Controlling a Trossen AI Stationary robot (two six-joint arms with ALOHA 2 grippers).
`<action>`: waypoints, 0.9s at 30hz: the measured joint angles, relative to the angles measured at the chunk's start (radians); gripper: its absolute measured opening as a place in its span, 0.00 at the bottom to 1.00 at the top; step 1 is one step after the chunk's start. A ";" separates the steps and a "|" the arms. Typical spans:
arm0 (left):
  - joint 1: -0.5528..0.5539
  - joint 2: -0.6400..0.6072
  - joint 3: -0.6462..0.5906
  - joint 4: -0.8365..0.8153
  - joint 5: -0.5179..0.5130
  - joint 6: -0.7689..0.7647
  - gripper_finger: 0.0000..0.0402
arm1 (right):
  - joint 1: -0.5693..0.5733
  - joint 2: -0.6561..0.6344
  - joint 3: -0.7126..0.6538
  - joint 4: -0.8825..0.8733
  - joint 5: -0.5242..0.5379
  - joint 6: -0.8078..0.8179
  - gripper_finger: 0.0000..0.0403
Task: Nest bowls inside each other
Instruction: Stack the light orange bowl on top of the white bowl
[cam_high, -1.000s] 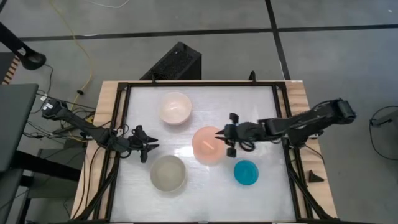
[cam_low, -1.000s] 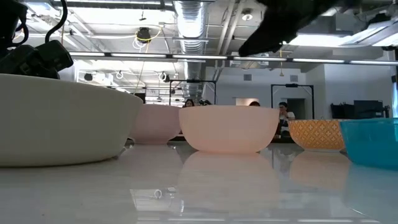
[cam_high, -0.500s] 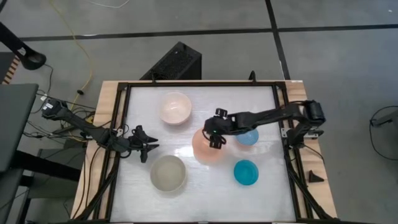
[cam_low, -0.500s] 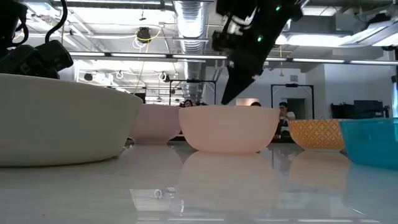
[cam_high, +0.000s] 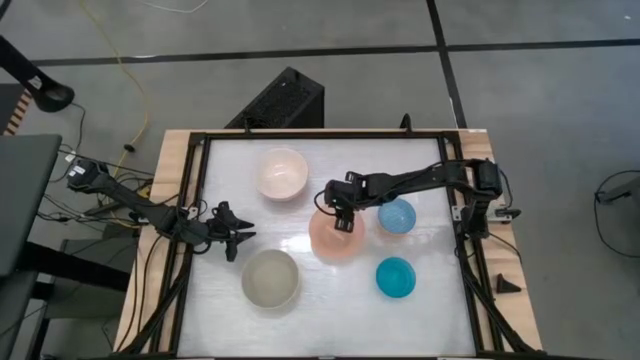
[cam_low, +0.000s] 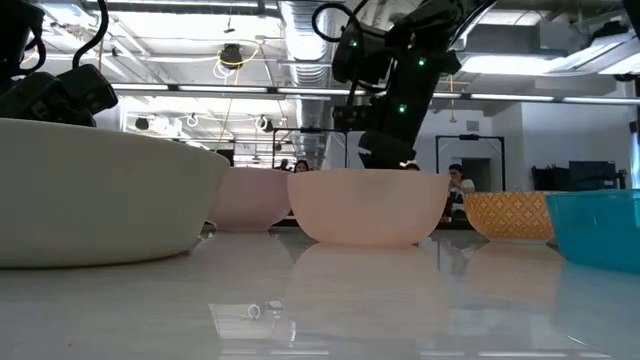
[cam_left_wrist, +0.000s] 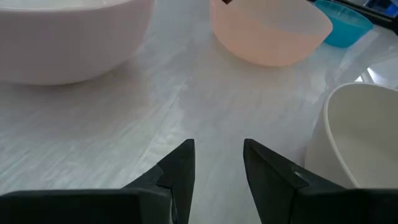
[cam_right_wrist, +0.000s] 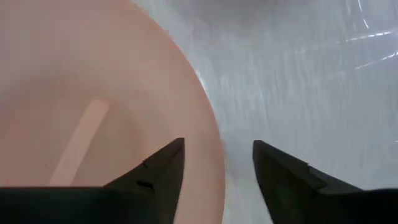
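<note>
Five bowls rest upright on their bases on the white table: pale pink-white (cam_high: 281, 173), salmon-orange (cam_high: 336, 238), grey-beige (cam_high: 270, 279), light blue (cam_high: 396, 216) and teal-blue (cam_high: 396, 277). My right gripper (cam_right_wrist: 217, 158) is open and points steeply down over the salmon bowl's far rim (cam_right_wrist: 210, 134). One finger stands over the bowl's inside and one outside it; no touch shows. In the low view it hangs just above that bowl (cam_low: 370, 205). My left gripper (cam_left_wrist: 217, 155) waits open near the table's left edge, low over bare table.
A black frame (cam_high: 325, 134) runs around the table. The grey-beige bowl (cam_left_wrist: 360, 137) stands close beside my left gripper. The light blue bowl lies under my right arm (cam_high: 420, 182). Bare table shows at the far right and along the near edge.
My right gripper has moved toward the table's left edge, sunk, and tipped downward, from beside the salmon bowl's right side to over its far rim. The bowls have stayed where they were.
</note>
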 joint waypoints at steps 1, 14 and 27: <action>0.000 0.000 0.000 0.000 0.000 0.000 0.31 | 0.000 -0.001 0.000 0.000 0.000 -0.001 0.50; 0.000 0.000 0.000 0.001 0.000 0.000 0.31 | -0.017 -0.009 0.171 -0.113 -0.063 -0.052 0.08; 0.000 0.000 0.000 0.001 0.000 0.000 0.31 | -0.174 -0.009 0.522 0.004 -0.133 -0.023 0.07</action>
